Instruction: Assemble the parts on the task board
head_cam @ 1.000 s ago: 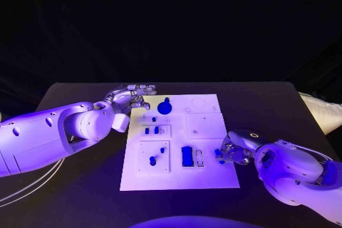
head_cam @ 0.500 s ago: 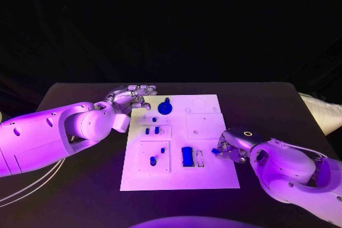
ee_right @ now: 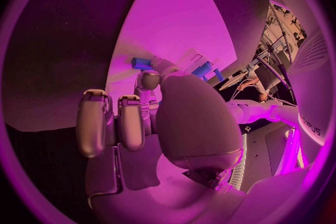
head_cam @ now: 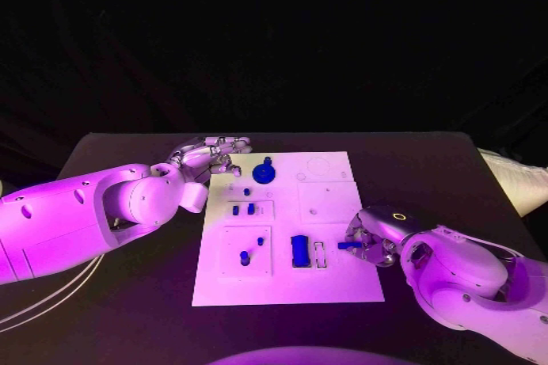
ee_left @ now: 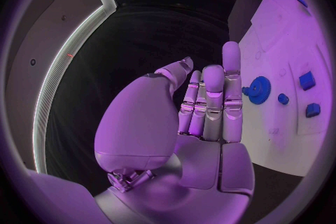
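The white task board [head_cam: 331, 282] lies in the middle of the black table. On it are a blue gear [head_cam: 264, 173], a blue block [head_cam: 300, 250] and several small blue parts [head_cam: 237, 210]. My right hand [head_cam: 374, 242] is at the board's right edge and pinches a small blue part [head_cam: 348, 244] between its fingertips; in the right wrist view that small blue part [ee_right: 143, 63] sticks out past the fingers. My left hand [head_cam: 211, 154] hovers at the board's far left corner, fingers extended, holding nothing. The left wrist view shows the left hand [ee_left: 206, 106] close to the gear [ee_left: 259, 89].
A narrow slot [head_cam: 321, 252] sits beside the blue block, close to the held part. Two round recesses [head_cam: 317, 166] mark the board's far right section. The black table [head_cam: 434, 175] spreads around the board.
My right hand has shifted slightly at the board's right edge, and the held blue part now points toward the board. The left hand has stayed where it was.
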